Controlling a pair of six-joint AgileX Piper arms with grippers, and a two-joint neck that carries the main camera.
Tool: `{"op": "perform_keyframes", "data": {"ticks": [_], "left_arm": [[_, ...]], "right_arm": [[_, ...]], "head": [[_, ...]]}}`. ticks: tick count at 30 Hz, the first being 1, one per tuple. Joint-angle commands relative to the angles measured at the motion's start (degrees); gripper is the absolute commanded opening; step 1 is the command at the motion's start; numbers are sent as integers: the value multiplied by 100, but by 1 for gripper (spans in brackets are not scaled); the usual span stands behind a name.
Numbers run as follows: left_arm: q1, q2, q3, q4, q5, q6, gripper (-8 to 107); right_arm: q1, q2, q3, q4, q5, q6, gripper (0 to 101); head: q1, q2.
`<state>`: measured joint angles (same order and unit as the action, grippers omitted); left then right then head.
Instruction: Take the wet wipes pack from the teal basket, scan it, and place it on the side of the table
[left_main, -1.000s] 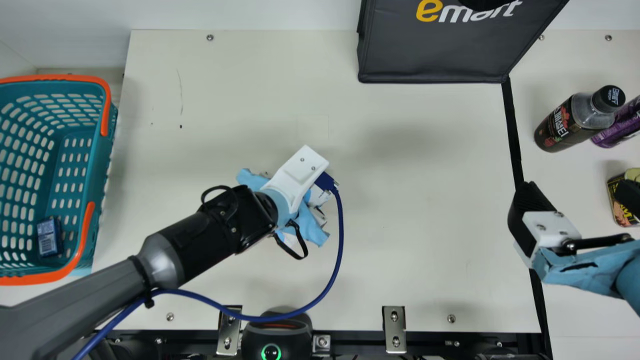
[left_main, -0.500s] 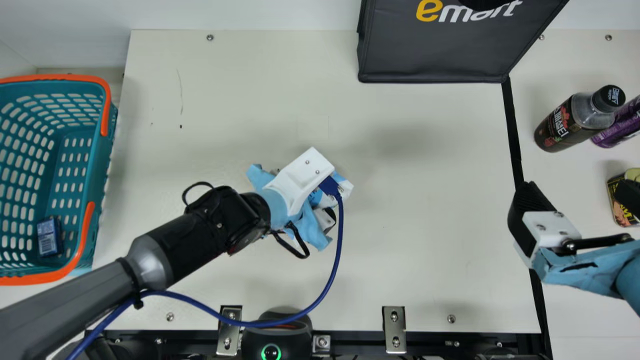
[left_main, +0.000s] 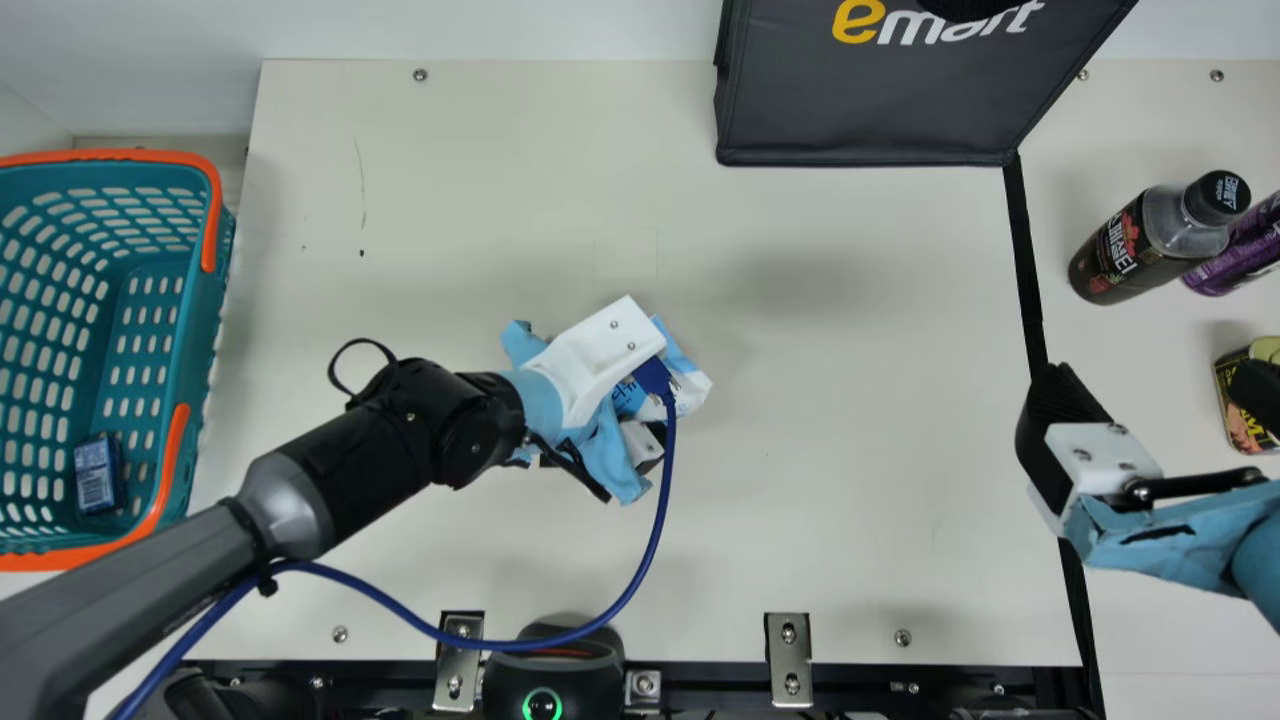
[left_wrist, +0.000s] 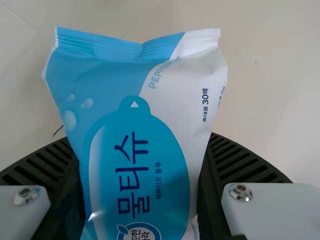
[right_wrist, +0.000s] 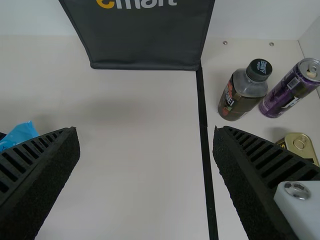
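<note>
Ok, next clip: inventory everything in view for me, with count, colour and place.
Wet wipes pack: one, blue and white, in the left gripper
Teal basket: one, orange handles, table's left
Small pack: one, dark blue, inside the basket
Bag: one, black, far side
Bottle: one, dark, black cap, far right
Can: one, purple, beside the bottle
Tin: one, gold lid, nearer than the bottle
Likely scanner: one, black with green ring, near edge
Brackets: two long ones, silver, near edge
Strip: one, black, right of centre
Table: one, cream, underneath
Cable: one, blue, along the left arm
Left gripper: one, black fingers, mid-table
Right gripper: one, black fingers, right side
</note>
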<state>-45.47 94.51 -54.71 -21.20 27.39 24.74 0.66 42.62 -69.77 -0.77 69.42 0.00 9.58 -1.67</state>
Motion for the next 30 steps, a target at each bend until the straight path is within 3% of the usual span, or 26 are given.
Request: {"op": "perform_keyframes", "data": {"ticks": [1,19,30], "left_arm": [[37,2,18,-185,30,352,-8],[500,100,-49,-1541,675,1658,-8],[482,138,-36,-1220,600,1640,-8]], "right_arm": [[0,0,0,0,0,0,95],[0,0,0,0,0,0,95],[0,0,0,0,0,0,95]], "head": [[-166,9],[-166,9],[-166,9]]}}
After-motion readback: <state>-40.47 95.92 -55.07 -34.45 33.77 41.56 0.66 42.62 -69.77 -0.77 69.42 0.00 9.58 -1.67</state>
